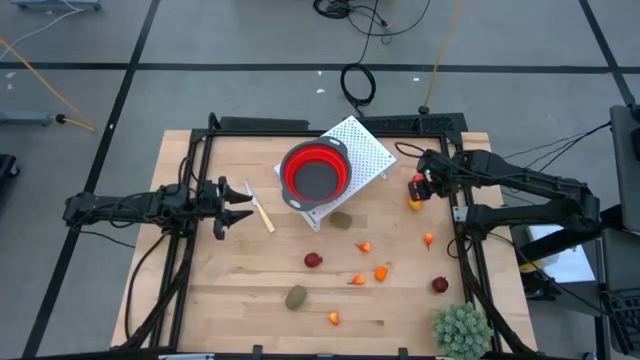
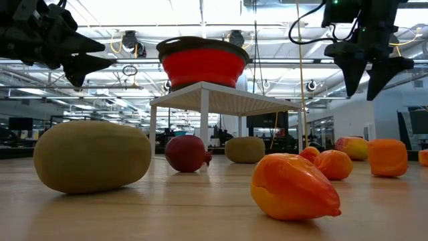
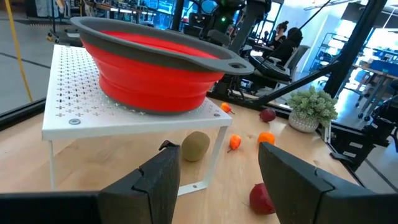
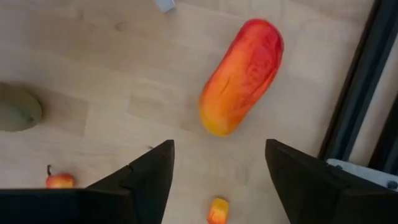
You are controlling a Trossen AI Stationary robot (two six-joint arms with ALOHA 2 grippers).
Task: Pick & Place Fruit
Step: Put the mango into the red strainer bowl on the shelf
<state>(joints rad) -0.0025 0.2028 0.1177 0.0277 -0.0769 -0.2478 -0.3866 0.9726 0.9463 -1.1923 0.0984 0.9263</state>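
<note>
— Seen from overhead, where does the right pincer (image 1: 424, 178) stand?
— Near the bench's (image 1: 230, 300) right edge, directly above a red-and-yellow fruit (image 1: 415, 193), beside the white perforated stand (image 1: 365, 150) carrying the red bowl (image 1: 314, 172). Other fruit lie scattered on the wood: a dark red ball (image 1: 313, 260), an olive oval (image 1: 296, 297) and small orange pieces (image 1: 381, 272). The left pincer (image 1: 236, 203) waits at the left side beside a cream-handled knife (image 1: 261, 211).

— And at bench level?
— The right pincer (image 2: 366, 79) hangs in the air, fingers spread and empty, well above the fruit. An olive oval (image 2: 92, 156) and an orange piece (image 2: 294, 187) fill the foreground; the bowl (image 2: 202, 63) sits on its stand (image 2: 221, 99).

— The left wrist camera?
— Fingers (image 3: 165, 180) apart, holding nothing, facing the bowl (image 3: 155, 65); an olive fruit (image 3: 196, 145) lies under the stand (image 3: 74, 99).

— The right wrist camera?
— The red-orange fruit (image 4: 241, 76) lies loose on the bench just beyond the parted fingers (image 4: 152, 174), touching neither.
</note>
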